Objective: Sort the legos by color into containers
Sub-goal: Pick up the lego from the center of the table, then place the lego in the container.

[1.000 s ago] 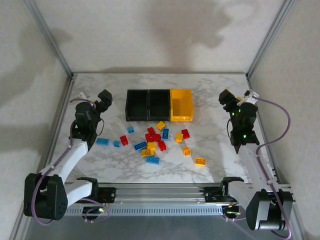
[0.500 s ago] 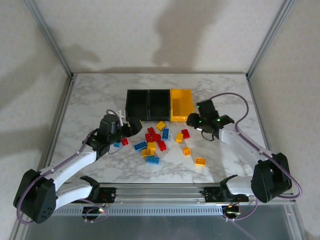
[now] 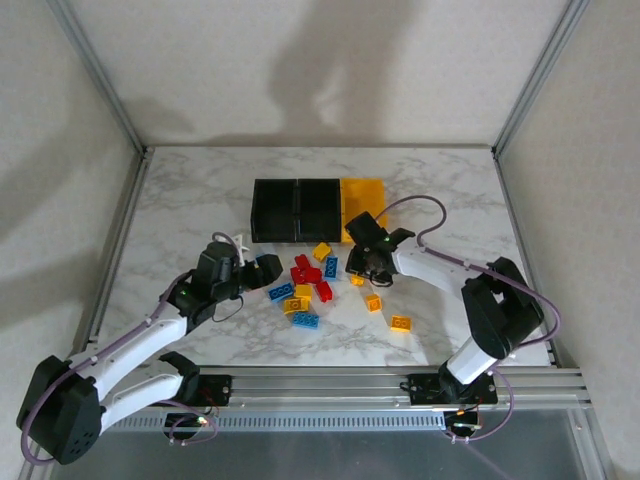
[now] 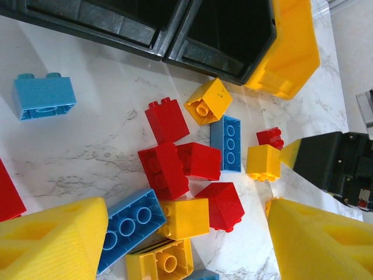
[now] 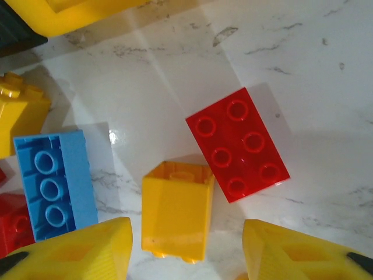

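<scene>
The right gripper (image 5: 186,252), spread open and empty, hangs low with a yellow brick (image 5: 178,210) lying between its yellow fingertips (image 5: 76,251). A second ago both arms were folded back at the 3 and 9 o'clock edges of the worktop (image 3: 200,190). Now both have swung in to the legos (image 3: 305,285) at the centre, so a first pick looks close and nothing is sorted yet. The left gripper (image 3: 262,270), also open and empty, sits at the pile's 9 o'clock. The yellow brick seems tipped on its side, its long axis running 12 to 6 o'clock in the wrist view, with the hollow underside probably toward 12. A red brick (image 5: 237,153) lies studs-up just beside it at 1 o'clock. The yellow bin (image 3: 372,195) stands at the pile's 1 o'clock, joined to two black bins (image 3: 275,183).
</scene>
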{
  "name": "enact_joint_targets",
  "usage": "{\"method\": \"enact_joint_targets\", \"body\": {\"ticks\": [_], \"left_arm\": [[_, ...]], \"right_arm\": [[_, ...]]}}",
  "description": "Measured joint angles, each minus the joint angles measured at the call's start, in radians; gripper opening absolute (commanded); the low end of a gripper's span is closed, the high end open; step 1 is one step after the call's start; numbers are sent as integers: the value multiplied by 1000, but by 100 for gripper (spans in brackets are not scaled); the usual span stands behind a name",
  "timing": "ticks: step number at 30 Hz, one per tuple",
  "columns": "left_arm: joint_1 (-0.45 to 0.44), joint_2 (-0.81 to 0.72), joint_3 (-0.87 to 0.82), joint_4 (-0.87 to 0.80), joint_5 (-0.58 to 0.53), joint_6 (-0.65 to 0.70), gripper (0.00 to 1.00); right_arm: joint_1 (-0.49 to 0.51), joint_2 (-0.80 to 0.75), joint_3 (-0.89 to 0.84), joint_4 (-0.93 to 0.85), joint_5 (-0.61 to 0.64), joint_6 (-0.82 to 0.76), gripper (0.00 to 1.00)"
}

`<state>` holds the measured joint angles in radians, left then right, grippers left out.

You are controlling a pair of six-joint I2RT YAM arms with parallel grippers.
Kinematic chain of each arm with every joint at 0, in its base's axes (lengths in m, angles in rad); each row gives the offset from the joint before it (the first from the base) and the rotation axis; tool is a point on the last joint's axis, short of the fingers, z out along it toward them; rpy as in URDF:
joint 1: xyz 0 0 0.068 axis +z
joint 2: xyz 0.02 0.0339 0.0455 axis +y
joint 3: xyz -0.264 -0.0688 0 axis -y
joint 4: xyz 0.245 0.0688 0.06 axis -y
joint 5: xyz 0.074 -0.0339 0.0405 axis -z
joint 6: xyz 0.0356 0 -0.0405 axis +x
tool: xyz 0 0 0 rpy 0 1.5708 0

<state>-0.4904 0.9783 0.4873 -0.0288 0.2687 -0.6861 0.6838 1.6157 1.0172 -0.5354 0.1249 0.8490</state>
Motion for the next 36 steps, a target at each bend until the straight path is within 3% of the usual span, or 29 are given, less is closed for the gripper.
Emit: {"method": "enact_joint_targets", "body": {"ticks": [7, 14, 26, 36], "left_arm": [[-4, -33, -23, -6, -5, -11, 73], [-6, -44, -41, -16, -8, -23, 73], [-6, -44, -42, -19, -25, -57, 73], [-32, 0, 79, -2, -56, -112, 73]], "right_arm": [[35, 85, 36, 4, 4, 12, 48], [43, 118, 47, 14, 4, 19, 30], [41, 70, 185, -79, 23, -39, 28], [-148, 135, 452, -97, 39, -174, 29]]}}
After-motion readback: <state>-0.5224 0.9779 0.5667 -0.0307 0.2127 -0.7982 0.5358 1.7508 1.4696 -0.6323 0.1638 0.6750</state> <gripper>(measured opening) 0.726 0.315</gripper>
